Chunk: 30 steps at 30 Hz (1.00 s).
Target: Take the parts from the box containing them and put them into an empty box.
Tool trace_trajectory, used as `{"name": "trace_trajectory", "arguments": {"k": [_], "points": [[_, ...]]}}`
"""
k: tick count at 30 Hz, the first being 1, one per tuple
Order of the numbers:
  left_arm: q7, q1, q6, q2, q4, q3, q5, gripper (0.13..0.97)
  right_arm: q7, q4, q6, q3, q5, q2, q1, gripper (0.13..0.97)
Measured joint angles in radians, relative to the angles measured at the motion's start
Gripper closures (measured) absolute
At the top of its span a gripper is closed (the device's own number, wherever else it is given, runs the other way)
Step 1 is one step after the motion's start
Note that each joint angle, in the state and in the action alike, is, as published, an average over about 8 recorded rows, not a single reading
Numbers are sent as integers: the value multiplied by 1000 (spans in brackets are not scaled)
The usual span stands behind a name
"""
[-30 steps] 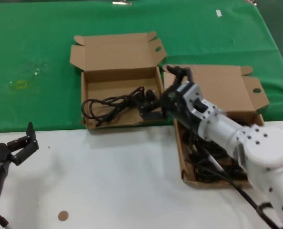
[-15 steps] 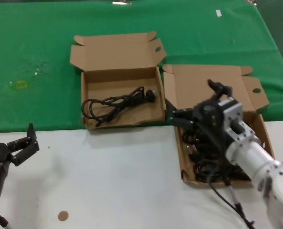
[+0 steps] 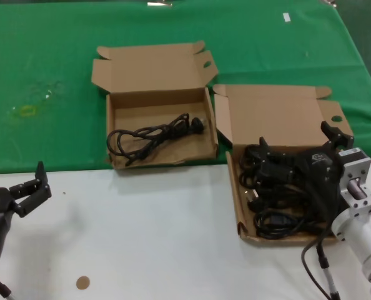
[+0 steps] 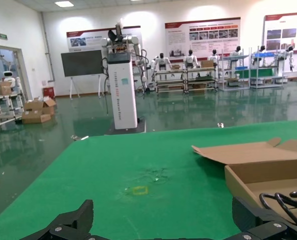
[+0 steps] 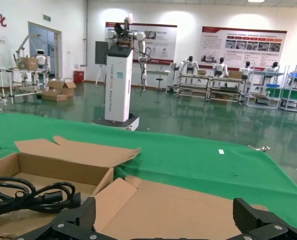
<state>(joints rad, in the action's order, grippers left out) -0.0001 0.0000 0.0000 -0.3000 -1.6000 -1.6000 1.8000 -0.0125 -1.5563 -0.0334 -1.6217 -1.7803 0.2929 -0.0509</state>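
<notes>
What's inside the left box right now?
The left box holds one coiled black power cord lying on its floor, with the plug end toward the right box. Whatever is directly under the cord's loops is covered; the rest is bare cardboard.

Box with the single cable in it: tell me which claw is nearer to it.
Right. The right claw hangs over the neighbouring full box, beside the single-cable box. The left claw waits farther off, above the white table.

Two open brown boxes: right box [image 3: 279, 119] full of cables, left box [image 3: 154, 81] holding one.
</notes>
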Motion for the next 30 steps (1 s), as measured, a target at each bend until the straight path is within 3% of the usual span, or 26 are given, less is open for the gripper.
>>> {"name": "trace_trajectory", "arguments": {"k": [30], "points": [[0,0,0,0,0,0,0,132,1,-4,3,2,-2,1,5,129]]}}
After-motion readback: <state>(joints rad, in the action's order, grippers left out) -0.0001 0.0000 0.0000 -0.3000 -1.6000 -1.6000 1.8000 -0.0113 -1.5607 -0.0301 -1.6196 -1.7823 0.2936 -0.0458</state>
